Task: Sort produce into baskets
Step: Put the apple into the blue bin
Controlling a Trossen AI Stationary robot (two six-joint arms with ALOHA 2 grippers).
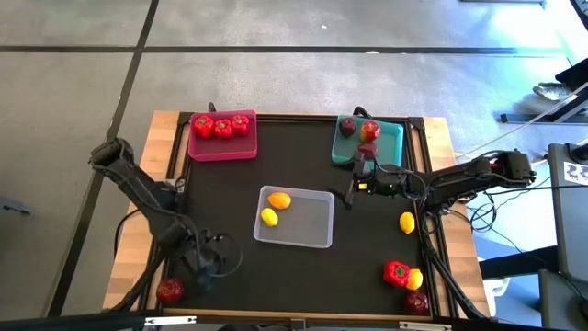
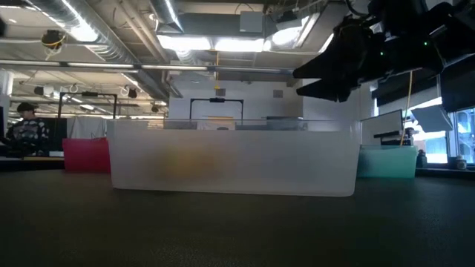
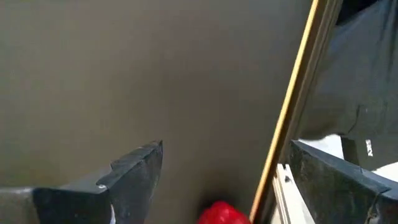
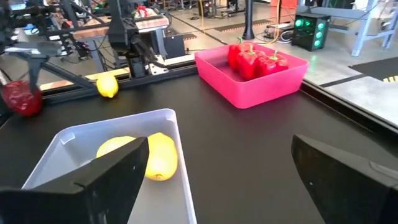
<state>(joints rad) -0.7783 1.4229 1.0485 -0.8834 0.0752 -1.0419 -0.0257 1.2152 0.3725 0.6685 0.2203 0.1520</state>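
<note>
High view, baskets: the pink basket sits at the far left of the dark worktop and holds three red peppers; the teal basket sits far right with two dark apples and a lighter red piece in it; the clear basket lies mid-worktop with two lemons at its left end.
High view, loose produce: one lemon lies right of the clear basket; a pepper, a lemon and an apple cluster at the near right corner; a dark apple sits at the near left edge.
High view, arms: the right gripper hovers just near of the teal basket; the left gripper is low at the near left, beside the apple there.
Low view: the clear basket fills the middle, pink behind on the left, teal on the right, a dark arm above; a person sits far left in the room.
Left wrist view: jaws wide, empty, over the worktop's edge strip, a red piece between them.
Right wrist view: jaws wide, holding nothing, above the clear basket and its lemons, pink basket beyond.
</note>
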